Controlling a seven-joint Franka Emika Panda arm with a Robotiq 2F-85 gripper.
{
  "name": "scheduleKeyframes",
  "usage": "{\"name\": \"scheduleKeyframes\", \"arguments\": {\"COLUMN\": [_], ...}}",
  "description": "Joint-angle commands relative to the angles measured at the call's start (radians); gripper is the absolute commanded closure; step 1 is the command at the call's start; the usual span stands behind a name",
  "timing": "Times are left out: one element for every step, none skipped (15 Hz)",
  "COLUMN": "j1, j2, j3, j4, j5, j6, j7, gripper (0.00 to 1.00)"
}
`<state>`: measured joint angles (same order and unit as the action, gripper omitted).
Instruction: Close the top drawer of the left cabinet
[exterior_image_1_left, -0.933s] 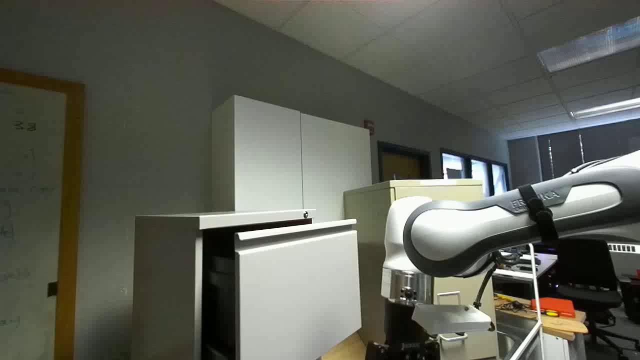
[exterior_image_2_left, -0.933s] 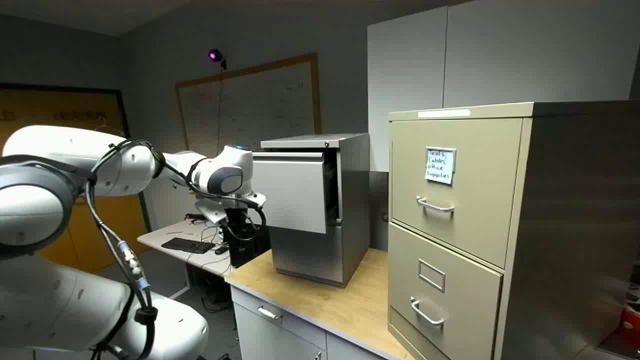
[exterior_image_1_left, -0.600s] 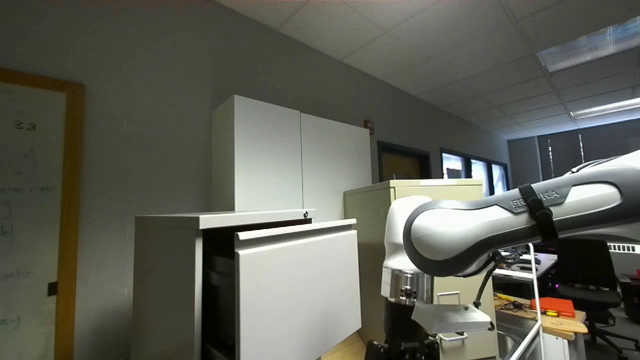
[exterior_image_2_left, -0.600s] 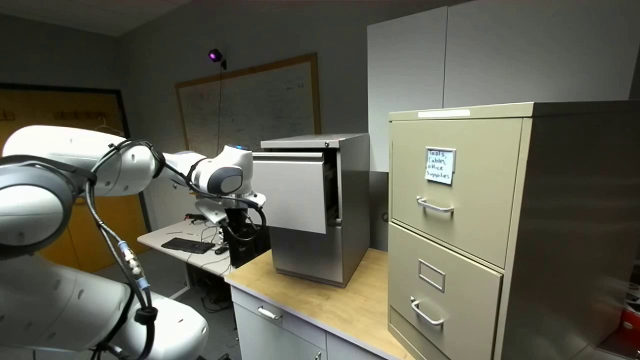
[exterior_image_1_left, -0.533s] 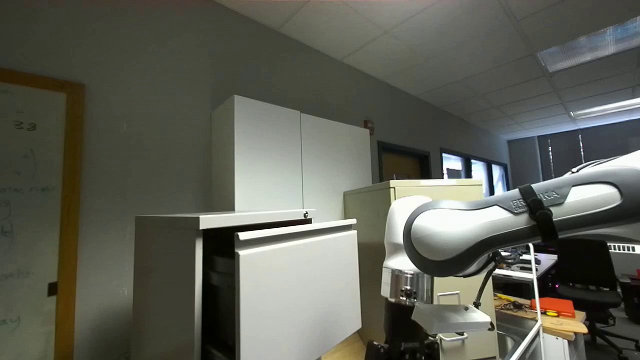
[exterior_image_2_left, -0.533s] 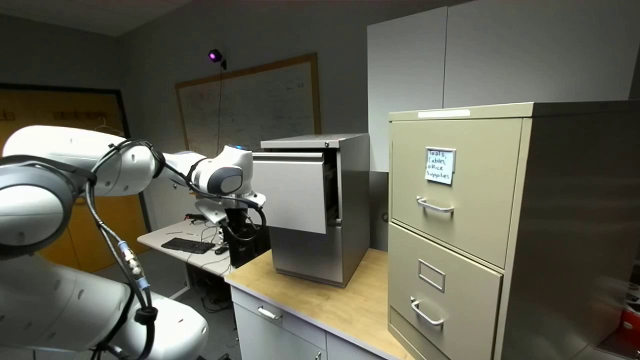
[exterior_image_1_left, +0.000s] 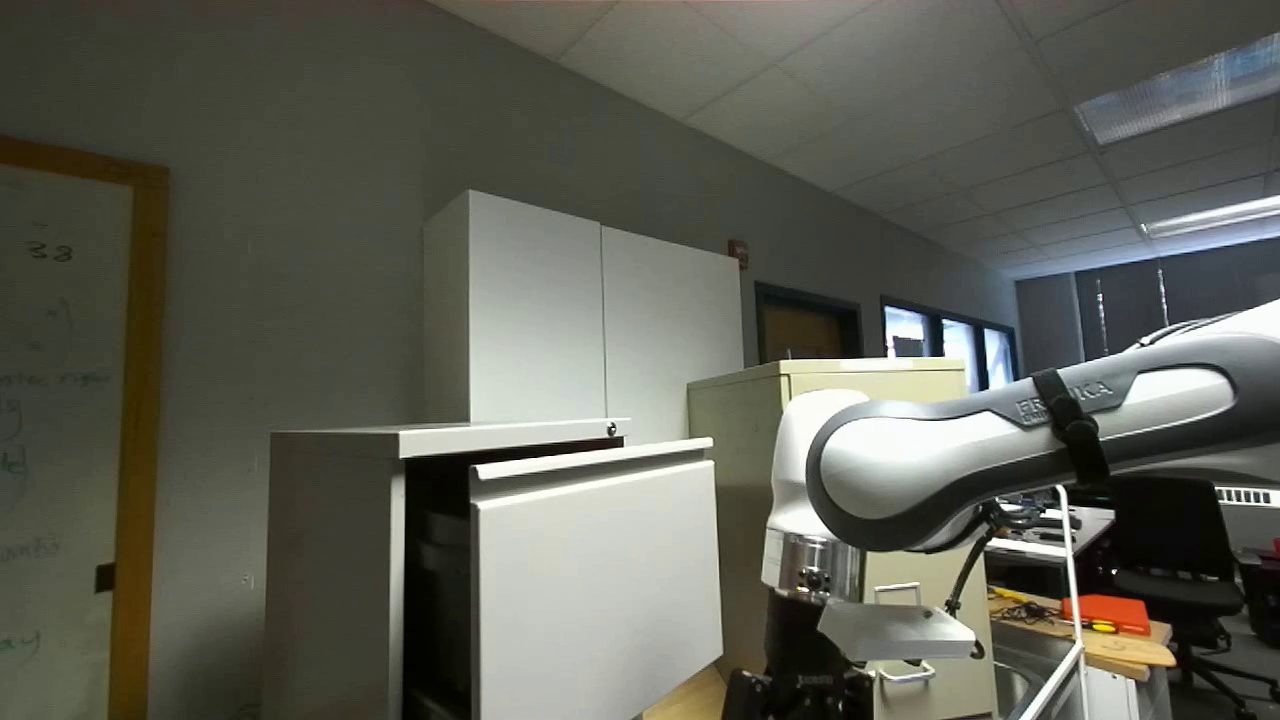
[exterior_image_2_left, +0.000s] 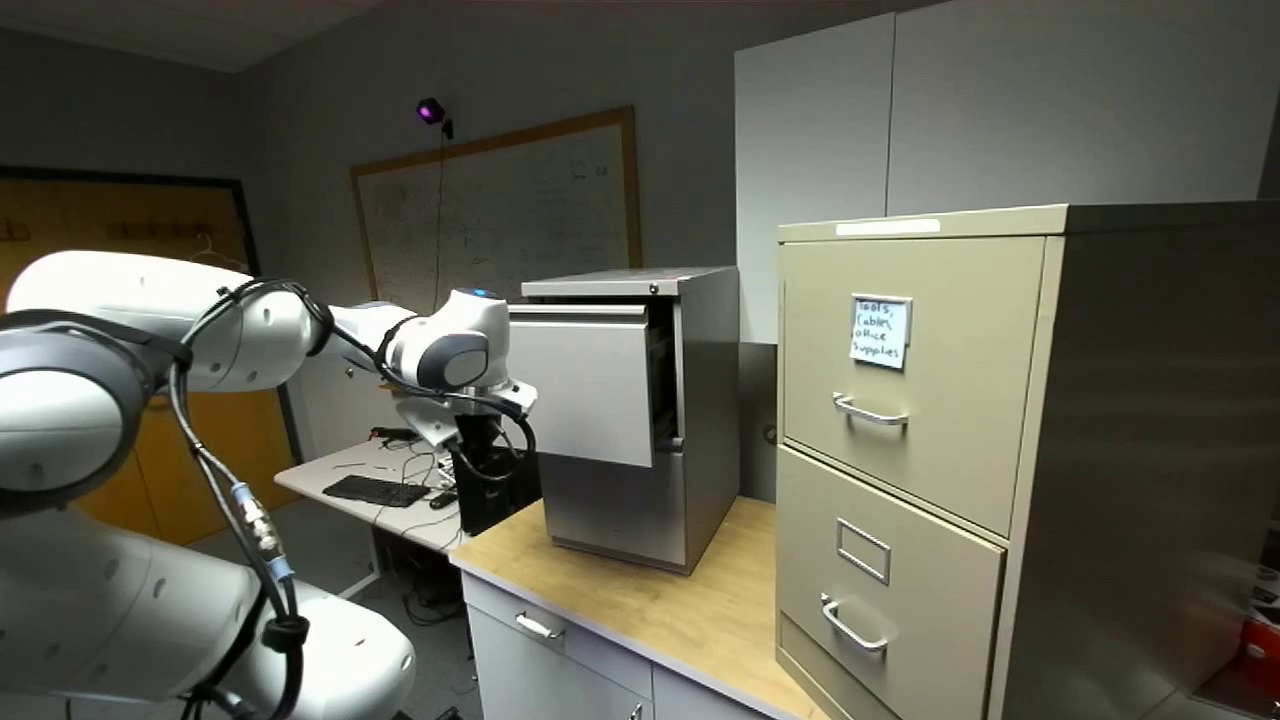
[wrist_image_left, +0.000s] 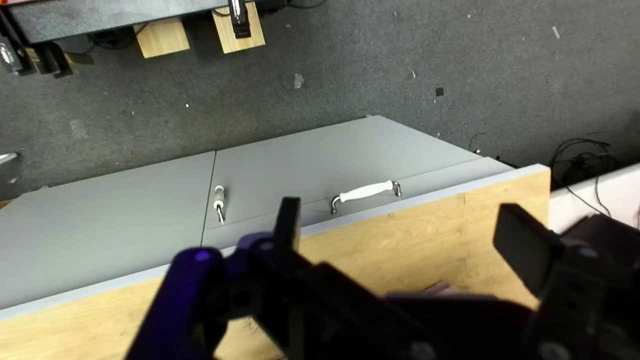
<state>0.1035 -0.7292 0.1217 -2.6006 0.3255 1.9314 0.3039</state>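
In an exterior view, the white top drawer (exterior_image_2_left: 585, 390) juts near-left from the left cabinet (exterior_image_2_left: 710, 420), its flat front lipped, long axis level, left to right. The gripper (wrist_image_left: 403, 230) is spread wide, empty.

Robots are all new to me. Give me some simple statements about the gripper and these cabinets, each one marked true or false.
1. The top drawer of the left cabinet stands open. True.
2. The left cabinet stands directly on the floor. False: it stands on a wooden countertop.
3. In the wrist view, the gripper is open. True.
4. The handwritten note on the beige filing cabinet mentions tools. True.
5. The beige filing cabinet stands open too. False: its upper drawer and lower drawer are shut.
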Motion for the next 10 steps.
{"name": "scheduleKeyframes", "arguments": {"j1": [-0.033, -0.039, -0.045, -0.051, -0.057, -0.064, -0.067, -0.072, -0.077, -0.08], "j2": [0.003, 0.004, 0.005, 0.006, 0.009, 0.011, 0.014, 0.016, 0.018, 0.021], "j3": [0.009, 0.007, 0.007, 0.007, 0.008, 0.01, 0.011, 0.015, 0.019, 0.021], "j4": [0.023, 0.032, 0.038, 0.047, 0.058, 0.072, 0.083, 0.096, 0.105, 0.115], "j5": [0.002, 0.0, -0.002, -0.003, -0.006, -0.01, -0.012, -0.018, -0.023, -0.023], "j6": [0.07, 0.099, 0.131, 0.171, 0.211, 0.252, 0.289, 0.329, 0.366, 0.409], "j7": [0.007, 0.009, 0.012, 0.015, 0.017, 0.021, 0.021, 0.025, 0.029, 0.032], "gripper": [0.0, 0.0, 0.0, 0.15, 0.25, 0.31, 0.4, 0.48, 0.55, 0.64]}}
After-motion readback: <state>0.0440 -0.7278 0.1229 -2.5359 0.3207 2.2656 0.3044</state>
